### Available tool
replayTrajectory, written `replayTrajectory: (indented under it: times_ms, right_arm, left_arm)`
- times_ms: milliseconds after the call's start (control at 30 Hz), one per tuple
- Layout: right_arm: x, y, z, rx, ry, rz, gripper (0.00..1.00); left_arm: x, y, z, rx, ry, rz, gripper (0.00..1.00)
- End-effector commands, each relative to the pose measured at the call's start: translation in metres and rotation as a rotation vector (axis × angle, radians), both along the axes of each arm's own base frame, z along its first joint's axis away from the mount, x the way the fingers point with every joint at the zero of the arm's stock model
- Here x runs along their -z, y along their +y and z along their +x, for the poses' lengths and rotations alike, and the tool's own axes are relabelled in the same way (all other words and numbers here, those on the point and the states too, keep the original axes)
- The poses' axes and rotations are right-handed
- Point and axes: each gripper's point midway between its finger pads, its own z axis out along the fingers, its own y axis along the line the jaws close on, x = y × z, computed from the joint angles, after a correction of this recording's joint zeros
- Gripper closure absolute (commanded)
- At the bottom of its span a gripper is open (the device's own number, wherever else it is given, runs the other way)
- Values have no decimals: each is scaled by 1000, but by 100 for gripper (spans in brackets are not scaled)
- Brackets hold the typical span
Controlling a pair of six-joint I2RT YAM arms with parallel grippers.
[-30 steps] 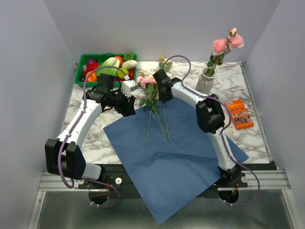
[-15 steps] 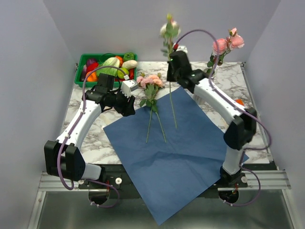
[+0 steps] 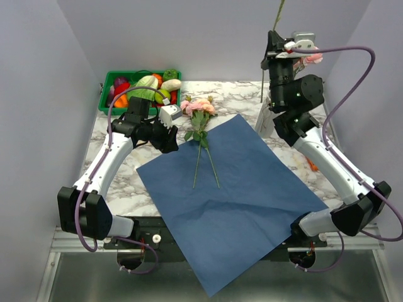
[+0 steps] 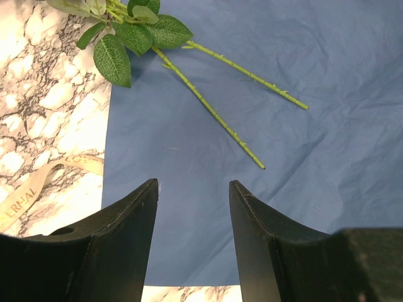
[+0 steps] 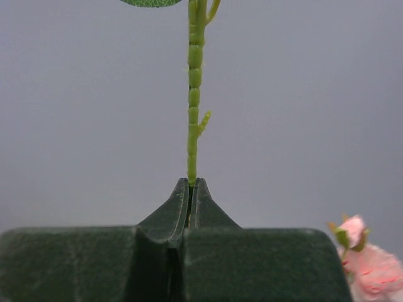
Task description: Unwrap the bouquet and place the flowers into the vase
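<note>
The top external view shows a green crate [image 3: 113, 82] of toy food at the far left of the counter [image 3: 129, 189]. Next to it, the left claw [image 3: 169, 139] hangs low over the left edge of the blue paper [image 3: 239, 207]. It is spread apart and holds nothing. In the left wrist view, the left claw [image 4: 193, 189] has a beige ribbon [image 4: 38, 182] on its left. Two green stems [image 4: 214, 116] lie on the paper just ahead of it.

Those two roses [image 3: 200, 116] lie flat, with blooms at the far end and stems pointing to the near edge. The left arm is the nearer one to them.

Further right, the right claw [image 3: 272, 45] is lifted high. It is clenched tight on one flower [image 3: 262, 85], and the stem stands straight up and down. The bloom is out of view above. The right wrist view shows the same pinch on the stem [image 5: 194, 94].

The vase [image 3: 264, 123] stands below this claw, mostly hidden by the arm. Pink blooms [image 3: 313, 58] already in it peek out behind. The stem's low end looks just beside the vase's top, but the opening cannot be seen. The right arm likely has to bring the stem straight down into it.
</note>
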Motion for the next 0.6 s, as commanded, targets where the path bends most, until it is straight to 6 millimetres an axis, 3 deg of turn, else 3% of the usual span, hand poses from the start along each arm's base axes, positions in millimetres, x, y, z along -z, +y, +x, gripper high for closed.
replayTrajectory:
  times_ms: [0,133,333,567]
  right_arm:
    - [-11,-38,1,220,-143,-11,99]
    - [-7,-62,14,325,-165,14,99]
    - [15,-81,34,382,-141,7,99]
    - [42,-88,45,405,-114,13,99]
  left_arm:
    - [-11,-4,2,11,-21,-34,42]
    - [-11,-4,2,14,-22,-33,42]
    - [-11,-3,3,20,-30,-24,42]
    - [-10,-5,5,28,-26,-24,41]
